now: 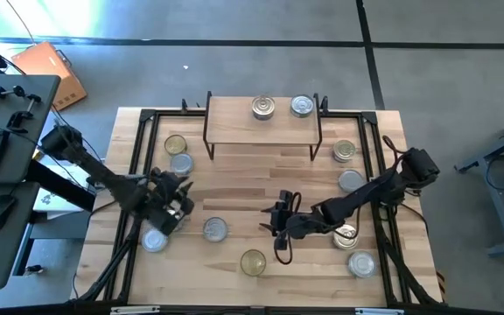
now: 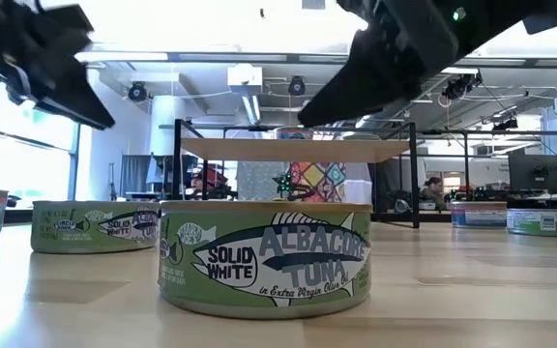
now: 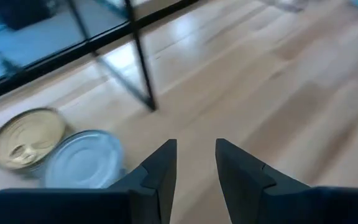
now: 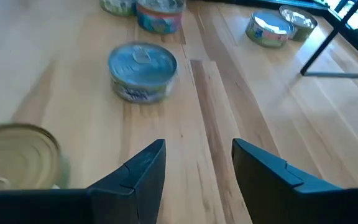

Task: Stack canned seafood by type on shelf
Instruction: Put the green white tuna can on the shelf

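Observation:
The light-wood shelf (image 1: 234, 127) stands at the table's far middle on black wire legs, with two silver tins (image 1: 263, 108) (image 1: 301, 106) resting on its board. Other tins lie flat on the tabletop. My left gripper (image 1: 180, 194) is open and empty above the left part of the table, near a gold tin (image 3: 27, 137) and a plain silver tin (image 3: 82, 160). My right gripper (image 1: 278, 223) is open and empty above the middle of the table, facing a pull-ring tin (image 4: 143, 70), with a gold tin (image 4: 17, 155) beside it.
More tins lie at the left (image 1: 154, 240), the near middle (image 1: 253, 262) and along the right side (image 1: 344, 151) (image 1: 350, 180) (image 1: 361, 262). A black frame (image 1: 138, 157) borders the table. A green tuna tin (image 2: 264, 256) fills the front of the low view.

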### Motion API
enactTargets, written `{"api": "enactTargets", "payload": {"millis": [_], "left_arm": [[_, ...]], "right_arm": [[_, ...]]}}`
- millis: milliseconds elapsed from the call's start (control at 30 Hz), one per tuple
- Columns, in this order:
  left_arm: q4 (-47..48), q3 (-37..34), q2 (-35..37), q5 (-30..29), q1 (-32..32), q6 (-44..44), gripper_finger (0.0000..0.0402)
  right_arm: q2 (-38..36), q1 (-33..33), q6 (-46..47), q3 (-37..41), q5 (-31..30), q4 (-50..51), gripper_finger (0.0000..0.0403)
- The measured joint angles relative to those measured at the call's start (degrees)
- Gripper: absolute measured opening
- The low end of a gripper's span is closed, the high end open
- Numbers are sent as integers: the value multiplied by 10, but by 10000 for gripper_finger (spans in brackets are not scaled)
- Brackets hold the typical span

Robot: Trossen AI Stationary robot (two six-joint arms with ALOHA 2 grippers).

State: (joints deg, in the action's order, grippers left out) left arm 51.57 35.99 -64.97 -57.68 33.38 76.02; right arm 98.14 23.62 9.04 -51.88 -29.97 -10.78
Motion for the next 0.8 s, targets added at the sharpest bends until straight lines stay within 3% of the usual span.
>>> {"api": "enactTargets", "payload": {"millis": [267, 400, 633, 800], "left_arm": [[2, -43, -9, 50, -130, -28, 128], [-88, -100, -8, 46, -189, -47, 152], [-276, -157, -7, 107, -304, -232, 174], [-330, -165, -7, 158, -373, -366, 169]], "right_arm": [[5, 1, 0, 0, 3, 2, 177], [5, 2, 0, 0, 3, 3, 177], [5, 2, -5, 0, 4, 7, 177], [5, 2, -5, 0, 4, 7, 177]]}}
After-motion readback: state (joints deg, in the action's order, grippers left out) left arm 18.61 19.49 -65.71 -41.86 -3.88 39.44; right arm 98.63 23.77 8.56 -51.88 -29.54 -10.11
